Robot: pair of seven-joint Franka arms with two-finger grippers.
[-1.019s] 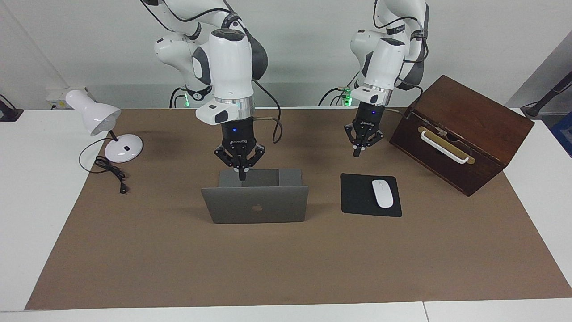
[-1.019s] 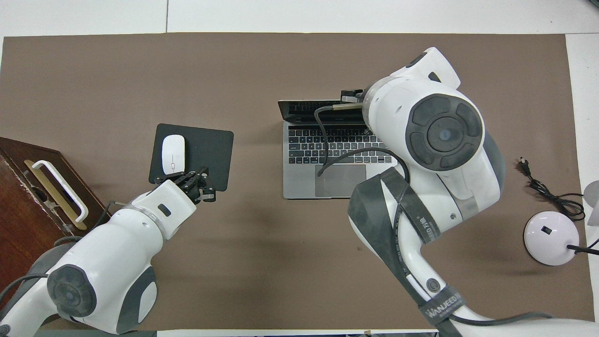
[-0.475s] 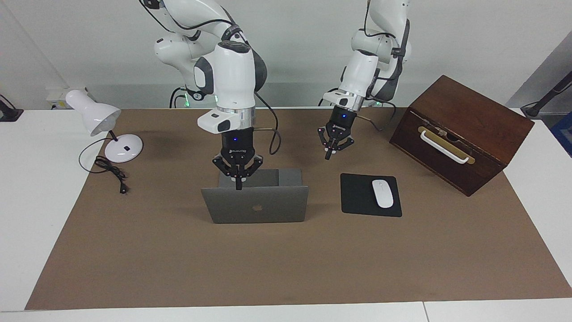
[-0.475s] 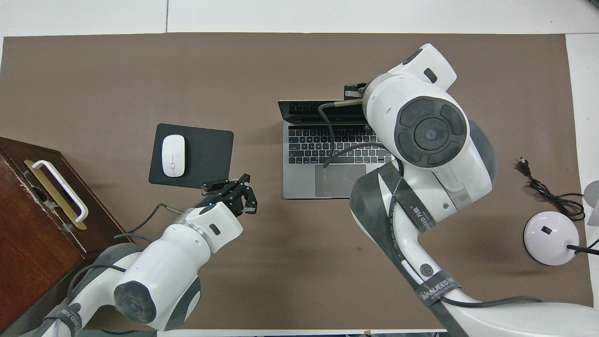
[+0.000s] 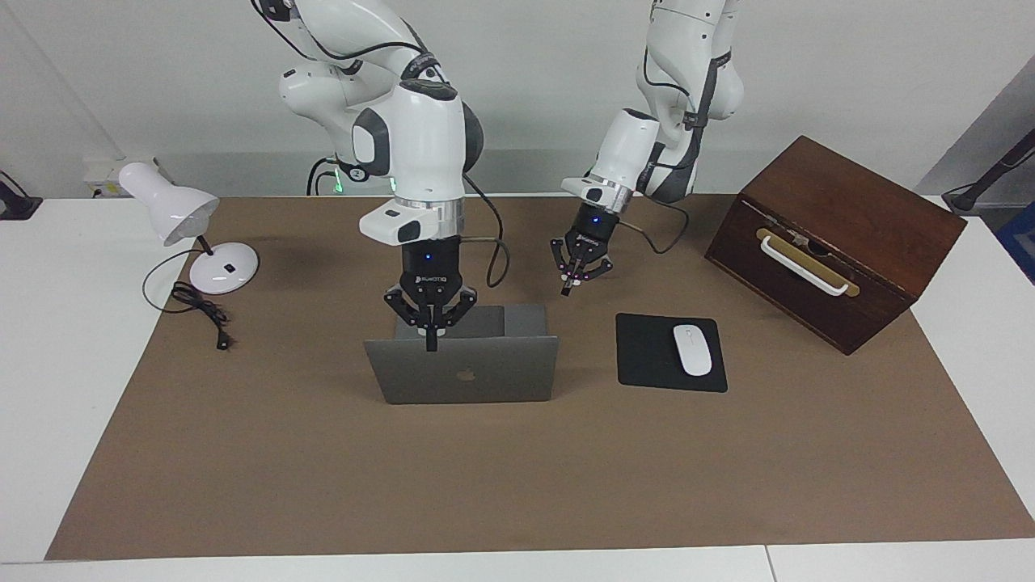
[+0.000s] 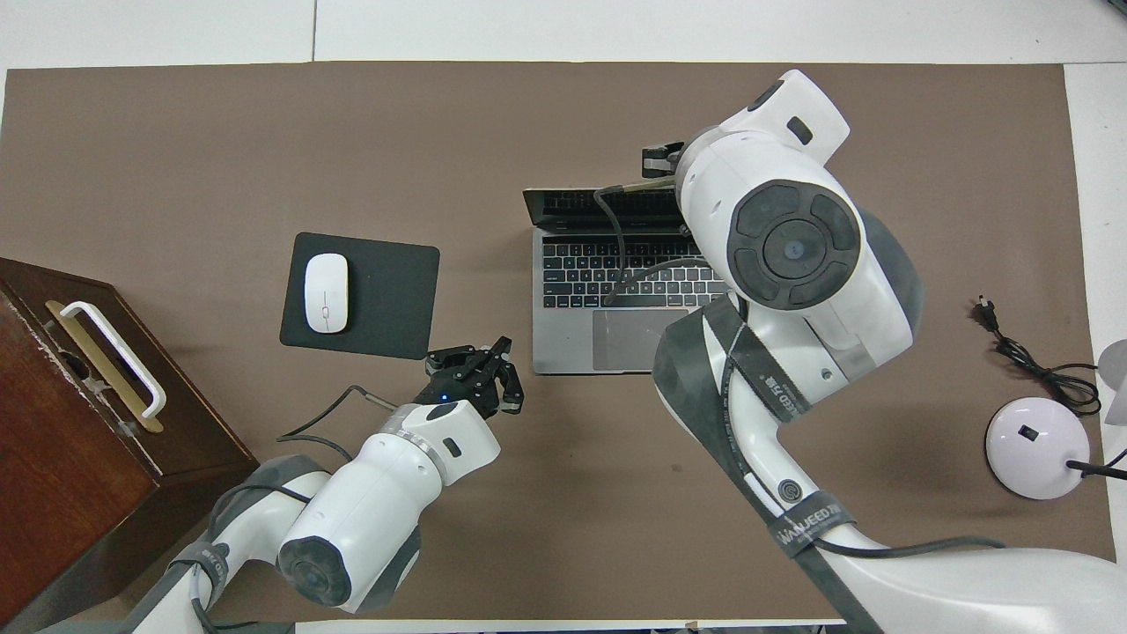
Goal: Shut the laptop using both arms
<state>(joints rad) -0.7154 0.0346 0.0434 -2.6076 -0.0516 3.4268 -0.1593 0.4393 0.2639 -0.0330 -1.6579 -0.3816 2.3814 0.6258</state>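
Laptop open, wooden box shut, contents unseen

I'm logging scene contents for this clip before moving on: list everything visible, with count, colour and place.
Thin silver-grey metal laptop: one, open, mid-mat.
Black square mouse pad: one, beside the laptop, toward the left arm's end.
White mouse: one, on the pad.
Dark wooden box with white handle: one, at the left arm's end.
White desk lamp: one, at the right arm's end, black cord loose beside it.
Brown mat: one, covering the white table.
Right hand: black, shut, at the laptop lid's top edge.
Left hand: black, shut, over the mat near the laptop.
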